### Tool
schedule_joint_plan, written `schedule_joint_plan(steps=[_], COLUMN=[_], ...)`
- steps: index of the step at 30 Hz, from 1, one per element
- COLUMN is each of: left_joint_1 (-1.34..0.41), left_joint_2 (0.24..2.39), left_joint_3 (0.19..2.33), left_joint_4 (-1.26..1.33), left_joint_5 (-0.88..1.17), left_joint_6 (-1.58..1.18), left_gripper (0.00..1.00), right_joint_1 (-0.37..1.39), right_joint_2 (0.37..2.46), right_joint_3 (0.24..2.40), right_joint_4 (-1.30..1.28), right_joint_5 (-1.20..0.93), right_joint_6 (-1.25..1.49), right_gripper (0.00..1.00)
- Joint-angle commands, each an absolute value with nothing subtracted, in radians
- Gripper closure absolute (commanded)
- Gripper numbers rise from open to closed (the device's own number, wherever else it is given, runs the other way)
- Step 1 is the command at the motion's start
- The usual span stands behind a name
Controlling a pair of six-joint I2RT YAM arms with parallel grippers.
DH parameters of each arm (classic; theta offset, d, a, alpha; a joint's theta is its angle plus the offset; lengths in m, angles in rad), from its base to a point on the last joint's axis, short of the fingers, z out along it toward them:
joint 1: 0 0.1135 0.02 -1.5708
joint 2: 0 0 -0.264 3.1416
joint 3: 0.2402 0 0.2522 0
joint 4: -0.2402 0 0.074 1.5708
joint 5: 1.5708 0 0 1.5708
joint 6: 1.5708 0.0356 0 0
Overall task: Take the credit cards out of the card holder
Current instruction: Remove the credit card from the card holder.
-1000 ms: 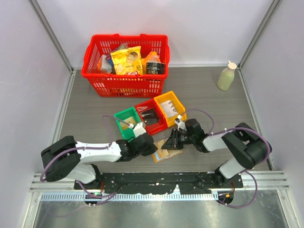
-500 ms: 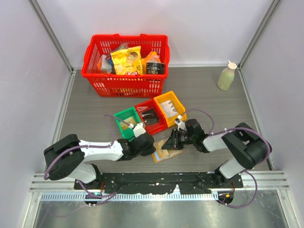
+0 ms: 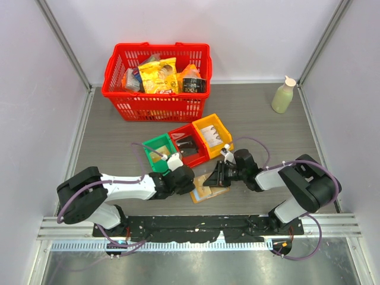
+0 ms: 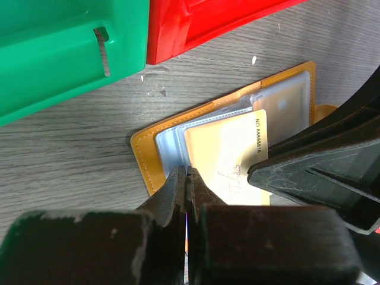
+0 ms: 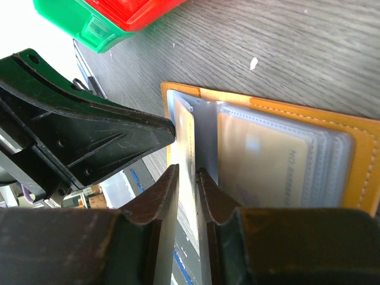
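R end effector (image 5: pixel 187 172) straddles credit card (image 5: pixel 185 135) at card holder (image 5: pixel 363 178); L end effector (image 4: pixel 187 173) clenched.

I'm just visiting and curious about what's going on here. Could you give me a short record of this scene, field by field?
card holder: orange, lying open on the table, clear sleeves facing up
card: cream, on edge over the open holder
right gripper: parted around that card
left gripper: shut, empty, tips at the holder's orange edge
nearby: green bin, red bin, yellow bin, red basket of groceries, bottle
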State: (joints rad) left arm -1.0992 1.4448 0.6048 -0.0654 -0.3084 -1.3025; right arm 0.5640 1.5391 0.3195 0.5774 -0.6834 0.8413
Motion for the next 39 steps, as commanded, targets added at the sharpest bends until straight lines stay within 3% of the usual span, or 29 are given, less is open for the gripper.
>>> schedule_joint_plan(steps=[1,16,22,30,39], left_joint_1=[-1.097,-1.097,-1.095,-1.097,-1.095], left_joint_2=[1.45,1.466,1.467,1.405,1.479], left_joint_3=[0.614,0.626,0.626,0.601,0.638], left_joint_4=[-0.152,-0.153,-0.138,0.078,0.003], left_joint_5=[-0.333,-0.33,-0.321,-0.273,-0.278], left_joint_6=[-1.301,-1.29,-1.286,-1.241,-1.259], left_gripper=[1.0,1.0,1.0,0.98,1.0], right_joint_1=[0.545,0.517,0.499,0.499,0.495], right_joint_2=[1.494,1.49,1.463,1.491,1.482], right_joint_3=[0.302,0.282,0.285,0.288,0.282], right_joint_4=[0.652,0.666,0.597,0.617,0.615], right_joint_5=[-0.712,-0.732,-0.727,-0.729,-0.724], right_joint_6=[0.862,0.858,0.819,0.819,0.822], right_gripper=[0.77,0.93,0.92,0.92,0.92])
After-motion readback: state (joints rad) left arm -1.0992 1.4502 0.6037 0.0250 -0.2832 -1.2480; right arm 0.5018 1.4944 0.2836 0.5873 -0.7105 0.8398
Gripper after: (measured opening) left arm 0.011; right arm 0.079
